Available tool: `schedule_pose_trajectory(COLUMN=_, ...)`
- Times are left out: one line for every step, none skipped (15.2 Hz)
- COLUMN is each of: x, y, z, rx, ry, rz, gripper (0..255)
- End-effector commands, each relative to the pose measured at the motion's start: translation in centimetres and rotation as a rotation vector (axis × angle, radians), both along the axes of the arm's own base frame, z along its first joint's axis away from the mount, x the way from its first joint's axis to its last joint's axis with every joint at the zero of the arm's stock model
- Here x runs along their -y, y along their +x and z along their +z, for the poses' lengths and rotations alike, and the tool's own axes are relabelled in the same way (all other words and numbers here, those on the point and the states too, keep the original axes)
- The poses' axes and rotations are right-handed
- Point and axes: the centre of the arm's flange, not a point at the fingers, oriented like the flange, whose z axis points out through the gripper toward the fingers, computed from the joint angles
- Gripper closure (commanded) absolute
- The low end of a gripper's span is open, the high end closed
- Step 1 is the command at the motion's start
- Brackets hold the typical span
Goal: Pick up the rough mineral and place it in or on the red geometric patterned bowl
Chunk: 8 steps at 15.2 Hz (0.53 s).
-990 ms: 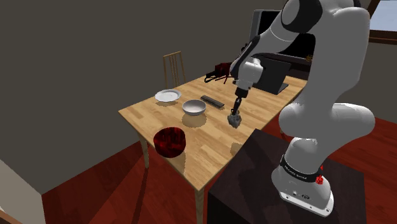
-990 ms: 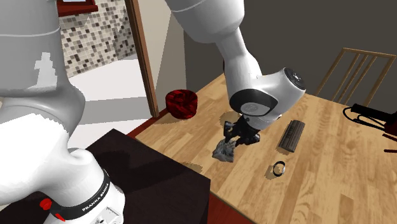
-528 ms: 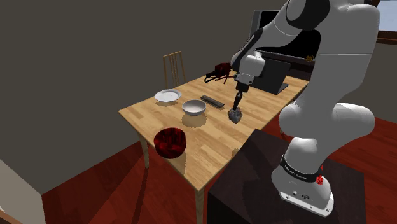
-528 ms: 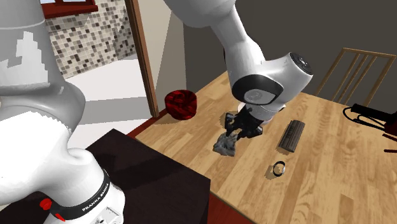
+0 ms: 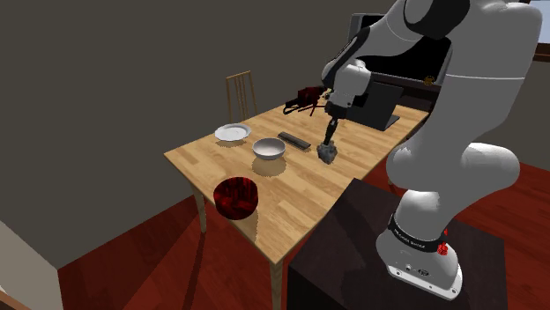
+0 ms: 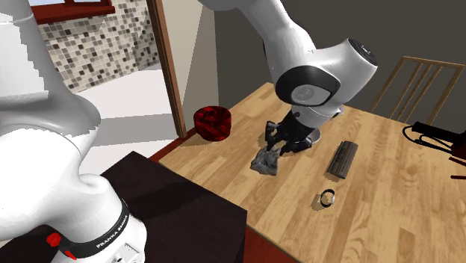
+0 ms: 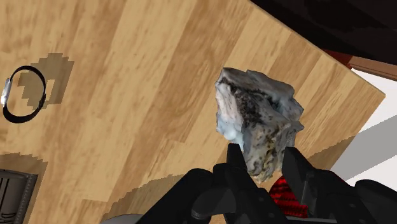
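In the shoulder view, the robot's dark stand (image 5: 353, 233) stood at lower right, with the wooden table (image 5: 291, 198) just beyond it. The red patterned bowl (image 5: 235, 195) sat near the table's closest corner, left of the frame's centre. Past it, near mid-frame, the black gripper (image 5: 328, 146) pointed down, its fingers clamped on the rough grey mineral (image 5: 327, 156), which was held over the tabletop, well apart from the red bowl. A white bowl (image 5: 269, 148) and a dark remote (image 5: 294, 140) lay to its left, with a white plate (image 5: 232, 133) and a wooden chair (image 5: 241, 92) farther back. A wristwatch (image 6: 325, 198) lay on the table at the second exterior view's lower right.
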Motion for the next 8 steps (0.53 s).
schedule_pose_trajectory(x=-0.1, y=0.1, z=1.1, rx=0.000, ry=0.000, rz=0.000, gripper=255)
schedule_pose_trajectory(x=-0.1, y=0.1, z=1.6, rx=0.000, ry=0.000, rz=0.000, gripper=255)
schedule_pose_trajectory(x=-0.1, y=0.1, z=1.7, rx=0.000, ry=0.000, rz=0.000, gripper=255)
schedule_pose_trajectory(x=-1.2, y=0.8, z=1.8, rx=0.000, ry=0.000, rz=0.000, gripper=255)
schedule_pose_trajectory(x=-2.3, y=1.4, z=1.9, rx=0.000, ry=0.000, rz=0.000, gripper=255)
schedule_pose_trajectory(x=-3.4, y=2.1, z=2.0, rx=0.000, ry=0.000, rz=0.000, gripper=255)
schedule_pose_trajectory(x=-4.6, y=2.8, z=2.2, rx=0.000, ry=0.000, rz=0.000, gripper=255)
schedule_pose_trajectory(x=-5.7, y=3.5, z=2.3, rx=0.000, ry=0.000, rz=0.000, gripper=255)
